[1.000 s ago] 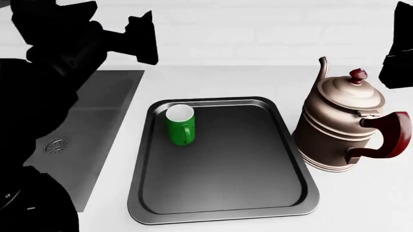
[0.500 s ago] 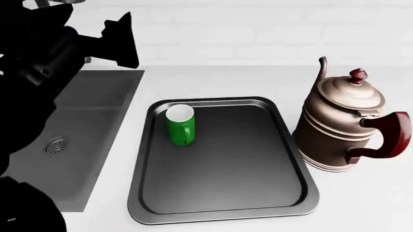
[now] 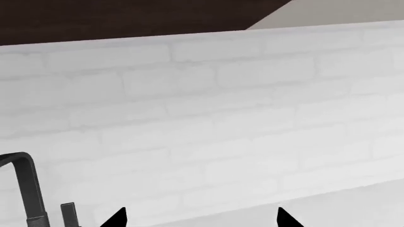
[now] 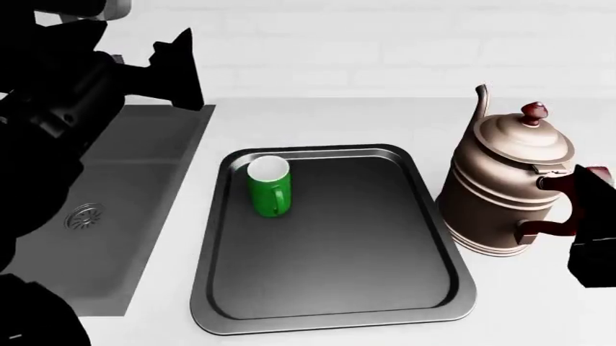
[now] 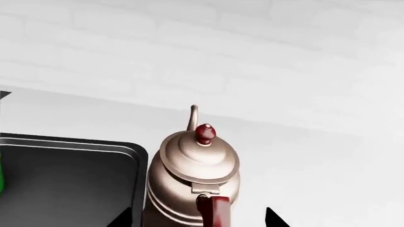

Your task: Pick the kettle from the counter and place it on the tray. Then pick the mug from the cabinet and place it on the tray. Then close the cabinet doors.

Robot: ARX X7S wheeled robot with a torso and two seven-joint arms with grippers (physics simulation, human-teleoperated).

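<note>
The copper kettle [image 4: 503, 189] stands upright on the white counter [image 4: 318, 119], just right of the dark grey tray [image 4: 337, 288]. The green mug [image 4: 268, 186] stands upright on the tray's far left part. My right gripper [image 5: 198, 221] is open beside the kettle [image 5: 197, 176], and the dark red handle [image 5: 215, 212] lies between its fingertips without touching them. In the head view the right gripper [image 4: 589, 249] covers the handle's outer end. My left gripper [image 4: 178, 72] is raised over the sink's far side and is open and empty [image 3: 200, 222]. The cabinet doors are out of view.
A dark grey sink [image 4: 115, 202] is set into the counter left of the tray. A black faucet [image 3: 26, 189] stands against the white brick wall [image 3: 240, 109]. A dark brown band [image 3: 94, 19] runs above that wall. The tray's corner [image 5: 129, 153] lies beside the kettle.
The right arm has left the upper right and now sits low at the right, by the kettle's handle. The left gripper has shifted left, away from the tray. Mug and kettle have not moved.
</note>
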